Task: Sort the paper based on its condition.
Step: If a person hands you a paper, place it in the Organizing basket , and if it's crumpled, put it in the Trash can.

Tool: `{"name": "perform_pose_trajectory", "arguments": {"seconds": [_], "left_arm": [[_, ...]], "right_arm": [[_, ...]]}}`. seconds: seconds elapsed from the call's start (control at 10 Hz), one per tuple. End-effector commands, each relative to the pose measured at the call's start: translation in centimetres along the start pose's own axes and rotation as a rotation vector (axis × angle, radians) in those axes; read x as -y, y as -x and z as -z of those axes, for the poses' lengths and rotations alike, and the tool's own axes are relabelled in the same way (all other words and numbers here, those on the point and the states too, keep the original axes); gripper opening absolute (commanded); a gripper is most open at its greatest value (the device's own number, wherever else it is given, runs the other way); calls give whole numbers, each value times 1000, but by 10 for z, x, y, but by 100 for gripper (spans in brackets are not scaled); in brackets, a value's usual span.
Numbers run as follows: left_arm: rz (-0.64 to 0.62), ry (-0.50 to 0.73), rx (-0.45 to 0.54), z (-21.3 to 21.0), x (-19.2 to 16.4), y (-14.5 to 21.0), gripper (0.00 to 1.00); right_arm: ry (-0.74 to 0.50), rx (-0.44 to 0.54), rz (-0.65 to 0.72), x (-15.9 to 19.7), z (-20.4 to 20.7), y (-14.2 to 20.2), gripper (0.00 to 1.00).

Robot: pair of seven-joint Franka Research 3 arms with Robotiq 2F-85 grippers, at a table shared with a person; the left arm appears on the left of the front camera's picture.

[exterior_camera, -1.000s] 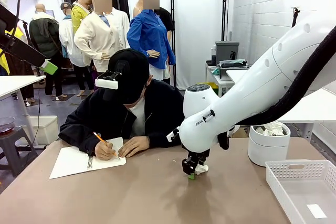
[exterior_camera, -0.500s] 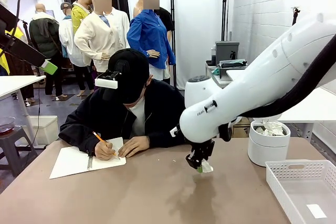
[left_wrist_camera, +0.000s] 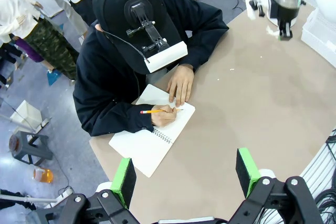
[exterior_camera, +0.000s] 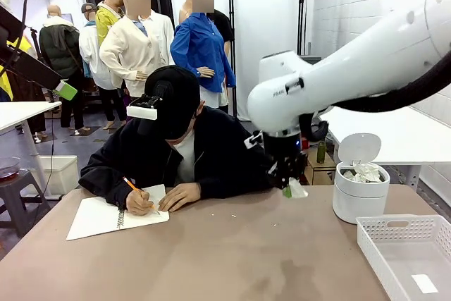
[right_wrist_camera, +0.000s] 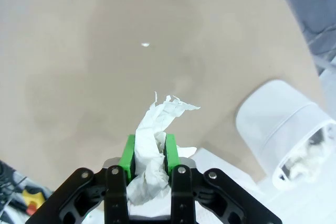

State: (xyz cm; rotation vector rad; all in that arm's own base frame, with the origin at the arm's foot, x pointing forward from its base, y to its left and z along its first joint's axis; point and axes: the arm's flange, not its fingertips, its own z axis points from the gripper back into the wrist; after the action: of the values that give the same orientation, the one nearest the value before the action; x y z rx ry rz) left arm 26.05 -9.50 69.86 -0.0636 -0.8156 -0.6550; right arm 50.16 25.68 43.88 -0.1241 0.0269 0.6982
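Observation:
My right gripper hangs above the table's far right part, shut on a crumpled piece of white paper. In the right wrist view the green pads pinch this crumpled paper, which sticks out past the fingertips, high over the tabletop. A white round bin just right of it holds more crumpled paper. A flat paper slip lies in the white basket at the near right. My left gripper is open high over the table with nothing between its fingers.
A person sits at the far side, writing with a pencil in a spiral notebook at the far left. The bin's lid stands open. A tiny white scrap lies on the brown tabletop.
My right gripper shut on the crumpled paper on the table, then lifted it and carried it up and to the right, towards the bin.

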Motion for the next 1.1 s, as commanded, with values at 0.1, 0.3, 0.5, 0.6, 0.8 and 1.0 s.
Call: {"name": "perform_pose_trajectory", "arguments": {"seconds": [0.1,0.3,0.5,0.6,0.8,1.0], "left_arm": [[-1,-1,0,0,0,0,100],[-1,-1,0,0,0,0,100],[-1,-1,0,0,0,0,100],[-1,-1,0,0,0,0,100],[-1,-1,0,0,0,0,100],[-1,-1,0,0,0,0,100]], "right_arm": [[-23,10,124,51,-15,-23,26],[13,3,267,88,-10,-28,26],[52,27,351,116,-7,-22,26],[12,41,365,126,-13,-15,26],[-74,69,324,132,-40,6,26],[-93,89,307,140,-63,25,26]]}}
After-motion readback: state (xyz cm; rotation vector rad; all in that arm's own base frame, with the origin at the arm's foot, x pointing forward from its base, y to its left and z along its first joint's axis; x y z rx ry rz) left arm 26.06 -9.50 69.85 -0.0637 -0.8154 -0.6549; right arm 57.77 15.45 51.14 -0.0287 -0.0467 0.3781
